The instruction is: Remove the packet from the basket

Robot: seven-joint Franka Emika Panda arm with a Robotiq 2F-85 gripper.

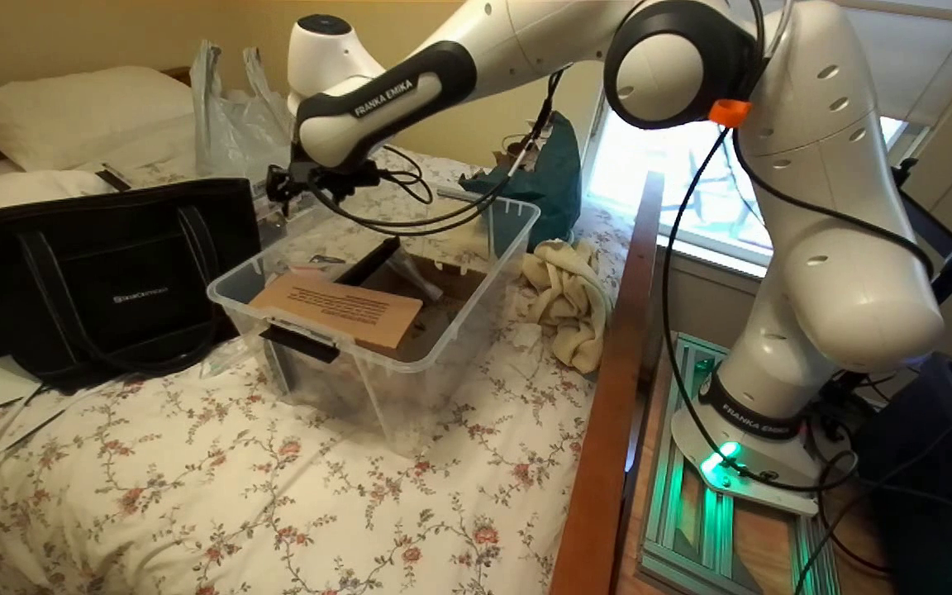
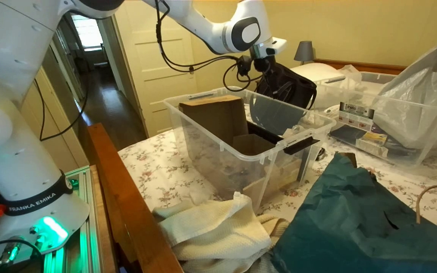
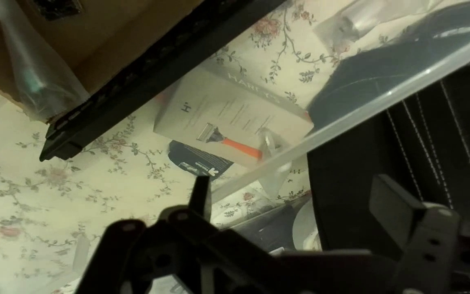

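Note:
The basket, a clear plastic tub, stands on the bed in both exterior views [image 1: 397,405] [image 2: 218,167]; its rim crosses the wrist view [image 3: 361,112]. Inside are an open cardboard box [image 1: 335,306], a black bar [image 3: 157,77], a white box with a razor picture [image 3: 227,110], a dark printed card [image 3: 198,159] and a clear plastic-wrapped item [image 3: 43,77] at the cardboard box. I cannot tell which is the packet. My gripper [image 3: 298,204] is open, its fingers wide apart with nothing between them. In an exterior view the gripper [image 1: 282,194] hangs above the basket's far end, near the black bag.
The black bag [image 1: 104,281] stands close beside the basket. Another clear tub [image 2: 404,151] with a grey plastic bag [image 2: 423,102] is behind. A teal bag [image 2: 340,220] and a cream cloth [image 2: 218,231] lie near the basket. A wooden bed rail [image 1: 616,397] separates bed and robot base.

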